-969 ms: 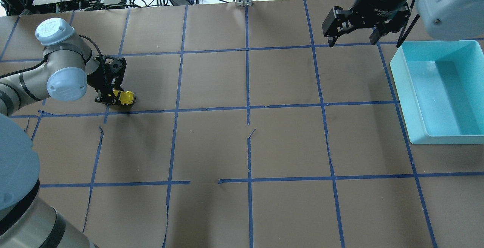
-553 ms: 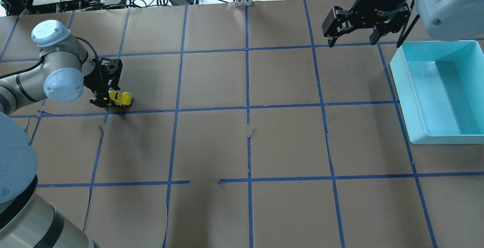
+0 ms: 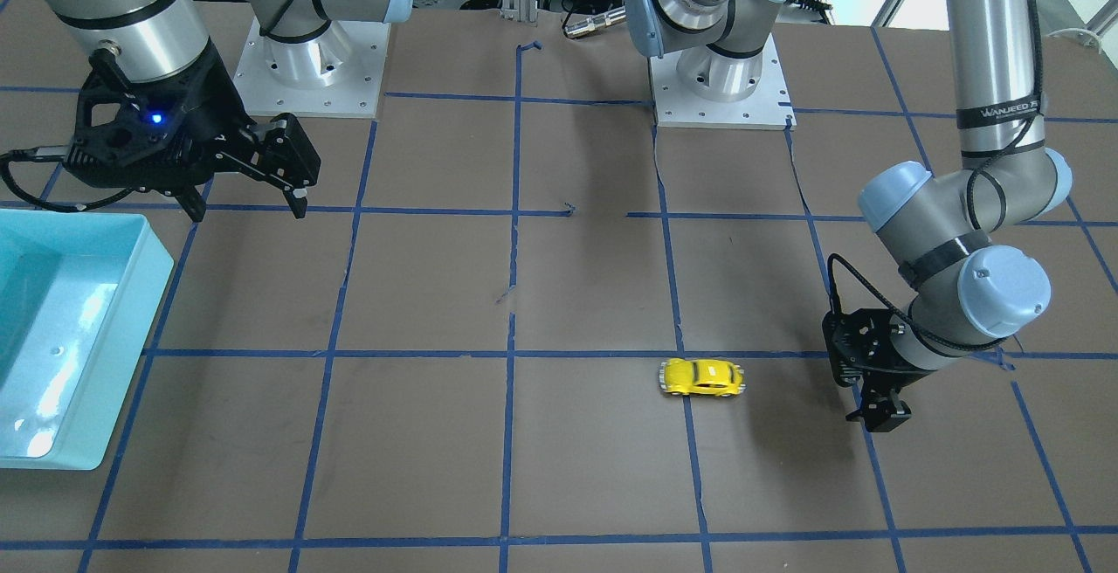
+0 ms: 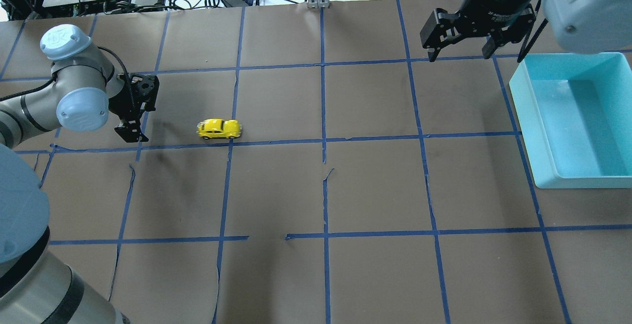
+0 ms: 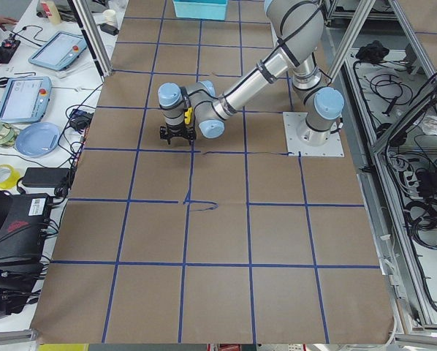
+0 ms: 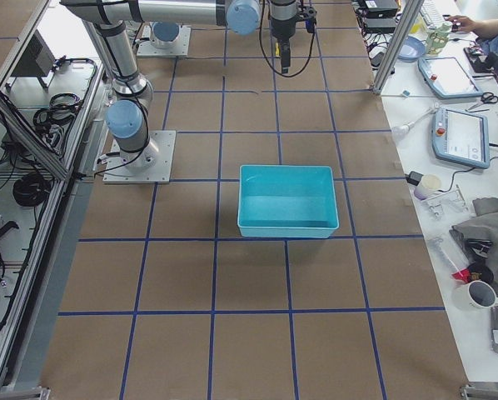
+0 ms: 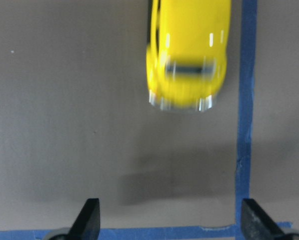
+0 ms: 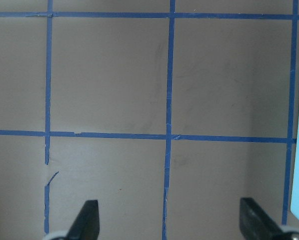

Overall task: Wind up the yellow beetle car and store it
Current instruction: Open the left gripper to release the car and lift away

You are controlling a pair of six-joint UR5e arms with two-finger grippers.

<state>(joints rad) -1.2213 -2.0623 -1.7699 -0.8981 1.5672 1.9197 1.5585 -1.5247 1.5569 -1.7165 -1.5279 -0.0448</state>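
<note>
The yellow beetle car (image 4: 219,129) sat on its wheels on the table (image 4: 375,185), just above a blue tape line (image 4: 276,141) and apart from the left gripper (image 4: 129,134), whose jaws were spread and empty. Light, hard and glossy, it looked slippery and best pinched across its flanks. The right gripper (image 4: 459,52), also spread, hung near the teal bin (image 4: 523,111).

UR logo is showing on the left arm's joint cap (image 4: 59,36), 10 o'clock in overhead view; other print is blurring out.
</note>
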